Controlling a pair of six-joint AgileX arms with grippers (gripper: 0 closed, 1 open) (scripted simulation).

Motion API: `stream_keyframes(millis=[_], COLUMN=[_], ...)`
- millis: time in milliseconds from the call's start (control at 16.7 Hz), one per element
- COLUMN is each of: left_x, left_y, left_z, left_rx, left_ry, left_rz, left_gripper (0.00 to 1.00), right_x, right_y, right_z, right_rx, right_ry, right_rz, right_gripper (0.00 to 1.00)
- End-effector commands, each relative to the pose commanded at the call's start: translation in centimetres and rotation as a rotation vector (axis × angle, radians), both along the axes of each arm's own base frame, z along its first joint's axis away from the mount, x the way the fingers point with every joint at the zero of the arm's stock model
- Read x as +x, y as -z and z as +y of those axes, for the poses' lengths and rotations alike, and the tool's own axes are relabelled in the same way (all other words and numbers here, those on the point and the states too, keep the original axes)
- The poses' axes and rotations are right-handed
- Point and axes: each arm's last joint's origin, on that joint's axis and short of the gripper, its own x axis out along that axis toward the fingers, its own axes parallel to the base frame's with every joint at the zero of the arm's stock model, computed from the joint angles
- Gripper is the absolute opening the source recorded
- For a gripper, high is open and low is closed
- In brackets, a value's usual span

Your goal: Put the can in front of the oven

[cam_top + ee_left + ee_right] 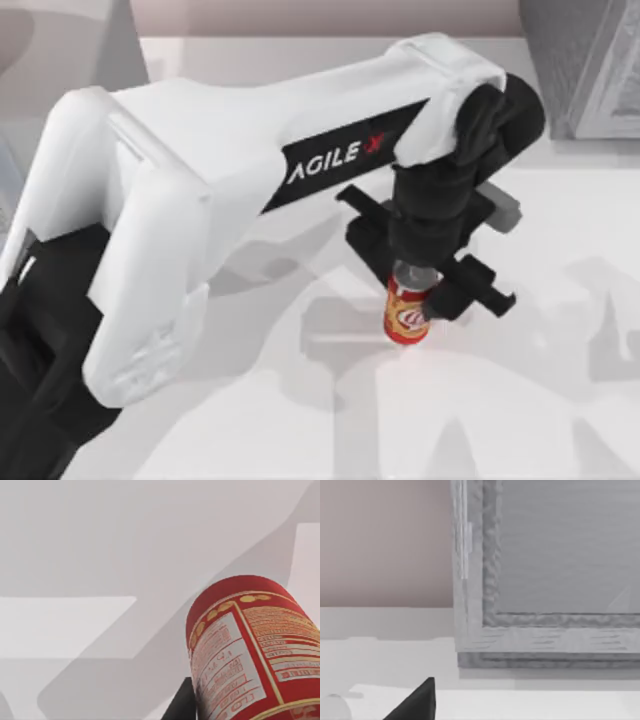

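In the top view your left gripper [432,292] sits right of centre, clenched on the can [408,312], which stands upright on the table [300,420] — a speckled grey box [585,65] fills the upper right corner. In the left wrist view the can [250,650] takes the lower right of the frame, its printed label facing you, with pale table [75,555] behind. In the right wrist view the grey box [545,575] occupies the upper right — a dark finger tip [420,702] pokes in at bottom left, and whether that claw is released or clenched you cannot tell.
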Motion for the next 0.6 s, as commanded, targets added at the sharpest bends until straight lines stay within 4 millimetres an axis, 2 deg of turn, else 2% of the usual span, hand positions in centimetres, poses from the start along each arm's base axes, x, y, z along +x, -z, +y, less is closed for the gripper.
stream_keyframes(millis=[420,600], left_x=[0.0,0.1], left_y=[-0.1,-1.8], left_z=[0.0,-0.1], left_rx=[0.0,-0.001], left_ry=[0.002,0.001], left_rz=[0.0,-0.002], left_gripper=[0.0,0.0], right_x=[0.0,0.0], right_y=[0.0,0.0], right_z=[0.0,0.0], right_rx=[0.0,0.0], right_ry=[0.0,0.0], right_rz=[0.0,0.0], right_gripper=[1.0,1.0])
